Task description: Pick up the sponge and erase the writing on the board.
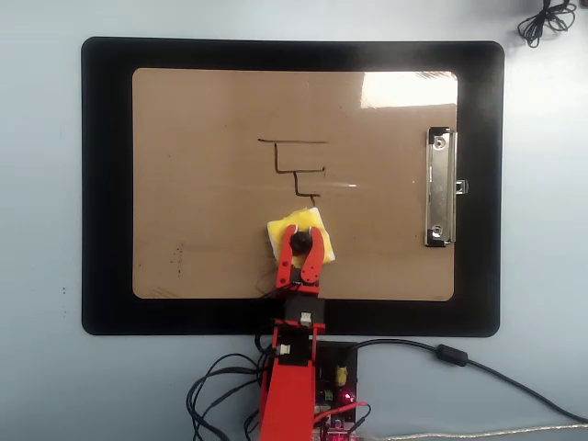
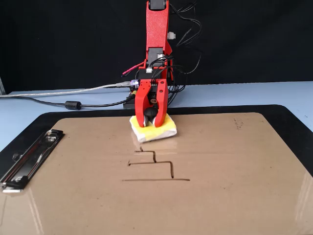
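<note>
The yellow sponge (image 1: pixel 292 220) (image 2: pixel 166 128) lies flat on the tan board (image 1: pixel 202 202) (image 2: pixel 225 186), just below the writing in the overhead view. My red gripper (image 1: pixel 300 243) (image 2: pixel 150 122) stands over it with both jaws closed around the round black knob (image 1: pixel 300 242). The writing (image 1: pixel 299 165) (image 2: pixel 154 169) is a stepped line drawing of thin dark strokes in the board's middle; its lowest stroke ends right at the sponge's edge. The silver clip (image 1: pixel 441 188) (image 2: pixel 29 156) sits on the board's right edge in the overhead view.
The board rests on a larger black mat (image 1: pixel 106 184) (image 2: pixel 298 127) on a pale blue table. The arm's base and tangled cables (image 1: pixel 220 386) sit at the table's near edge in the overhead view. A small cable bundle (image 1: pixel 544 20) lies at the top right corner.
</note>
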Controlling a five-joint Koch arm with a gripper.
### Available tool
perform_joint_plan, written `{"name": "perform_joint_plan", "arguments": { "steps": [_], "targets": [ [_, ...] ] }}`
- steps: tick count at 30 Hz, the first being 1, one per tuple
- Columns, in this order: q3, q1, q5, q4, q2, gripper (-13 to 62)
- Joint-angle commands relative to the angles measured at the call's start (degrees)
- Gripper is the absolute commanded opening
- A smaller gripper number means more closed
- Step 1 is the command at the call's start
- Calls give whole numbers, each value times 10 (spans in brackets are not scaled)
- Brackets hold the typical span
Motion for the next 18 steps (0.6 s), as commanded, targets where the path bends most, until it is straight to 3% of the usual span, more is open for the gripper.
{"name": "perform_joint_plan", "arguments": {
  "steps": [1,3,5,10,12,14,18],
  "targets": [
    [-69,-5,-21,-16,-77,-80],
    [-134,-4,-21,-17,-159,-80],
    [-132,-4,-20,-25,-151,-80],
    [33,11,-15,-16,49,-80],
    [49,17,-4,1,77,-80],
    [8,18,-2,7,42,-80],
    [-188,18,-4,0,-176,-80]
  ]
}}
